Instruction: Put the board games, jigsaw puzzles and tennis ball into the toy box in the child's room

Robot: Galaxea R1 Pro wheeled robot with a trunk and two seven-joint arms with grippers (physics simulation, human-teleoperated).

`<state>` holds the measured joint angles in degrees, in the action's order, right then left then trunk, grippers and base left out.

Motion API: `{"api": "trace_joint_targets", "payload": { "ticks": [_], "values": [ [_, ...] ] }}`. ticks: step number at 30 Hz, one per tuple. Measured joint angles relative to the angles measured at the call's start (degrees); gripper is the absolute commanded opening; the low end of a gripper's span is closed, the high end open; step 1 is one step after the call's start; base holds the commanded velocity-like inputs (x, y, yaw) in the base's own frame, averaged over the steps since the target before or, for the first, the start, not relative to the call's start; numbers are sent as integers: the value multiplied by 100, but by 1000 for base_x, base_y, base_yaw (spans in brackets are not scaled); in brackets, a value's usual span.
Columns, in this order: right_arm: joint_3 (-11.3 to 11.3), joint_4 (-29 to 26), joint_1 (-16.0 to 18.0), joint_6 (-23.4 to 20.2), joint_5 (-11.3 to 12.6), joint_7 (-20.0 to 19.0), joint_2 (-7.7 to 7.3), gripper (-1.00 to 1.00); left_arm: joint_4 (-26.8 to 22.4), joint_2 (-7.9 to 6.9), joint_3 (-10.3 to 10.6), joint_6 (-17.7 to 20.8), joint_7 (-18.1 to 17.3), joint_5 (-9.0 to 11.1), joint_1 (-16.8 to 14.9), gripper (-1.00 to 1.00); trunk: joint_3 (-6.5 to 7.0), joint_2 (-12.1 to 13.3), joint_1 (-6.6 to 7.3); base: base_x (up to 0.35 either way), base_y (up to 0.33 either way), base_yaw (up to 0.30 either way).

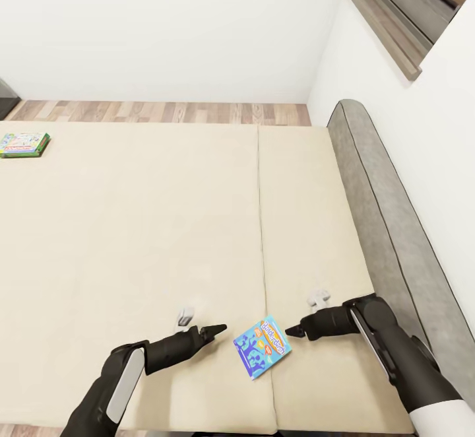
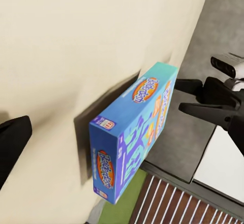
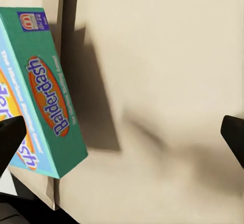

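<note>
Both our grippers, left (image 1: 221, 327) and right (image 1: 290, 331), flank the Balderdash box (image 1: 262, 346) ungrasped; second game (image 1: 24, 144) also awaits on the bed (image 1: 132, 226).

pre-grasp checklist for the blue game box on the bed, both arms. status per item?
1. Blue board game flat on the bed: ok.
2. Left gripper at the box's left, apart from it: ok.
3. Right gripper at its right, fingers spread: ok.
4. Contact with the box: not ok, gaps on both sides.
5. Left gripper's opening: cannot tell.
6. Second board game far across the bed, out of the way: ok.
</note>
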<state>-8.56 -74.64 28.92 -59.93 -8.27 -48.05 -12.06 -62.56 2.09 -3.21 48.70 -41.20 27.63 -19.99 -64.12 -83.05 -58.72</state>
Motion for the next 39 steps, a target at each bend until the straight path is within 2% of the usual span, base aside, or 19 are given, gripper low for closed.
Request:
{"api": "trace_joint_targets", "payload": {
  "ticks": [5,10,19,29,32,39],
  "values": [
    [16,3,2,0,10,21,11,100,11,39,3,3,144,2,-9,100,0,0,0,0,0,0],
    [27,0,3,0,19,35,18,100,22,146,8,3,304,4,-27,100,0,0,0,0,0,0],
    [34,0,4,0,31,40,22,100,37,234,37,-1,397,12,-46,100,0,0,0,0,0,0],
    [42,-2,3,0,40,41,23,100,170,295,246,2,421,33,-104,100,0,0,0,0,0,0],
    [43,-2,2,1,54,39,20,100,337,353,317,-7,423,38,-194,100,0,0,0,0,0,0],
    [44,-2,3,1,55,37,17,100,556,416,369,-26,425,43,-302,100,0,0,0,0,0,0]
  ]
}}
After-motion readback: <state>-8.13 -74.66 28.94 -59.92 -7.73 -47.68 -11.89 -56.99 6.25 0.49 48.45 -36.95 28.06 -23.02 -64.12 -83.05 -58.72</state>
